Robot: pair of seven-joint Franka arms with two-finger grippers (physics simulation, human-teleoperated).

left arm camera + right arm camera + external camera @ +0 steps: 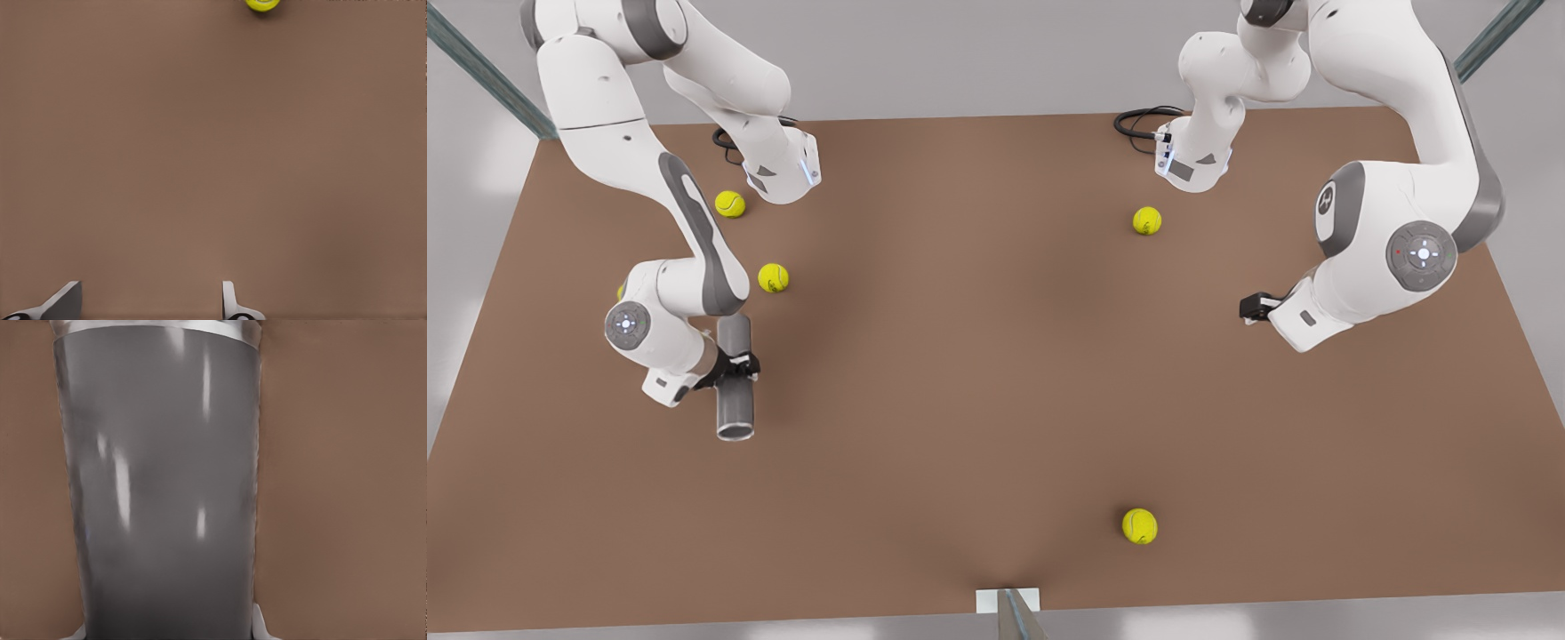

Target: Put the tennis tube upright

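tabletop (996, 356) carrying scattered balls | tennis tube (735, 382) lying flat at the front view's left, not yet upright | right claw (736, 366) gripping it mid-length; lifting and tipping left | left claw (1252, 308) waiting wide, holding nothing

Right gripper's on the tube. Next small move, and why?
Probably lift a little, then start tipping the open end up. The right gripper is clamped across the middle of the tube, which looks to lie flat on the table. The left gripper waits open, away from the tube.
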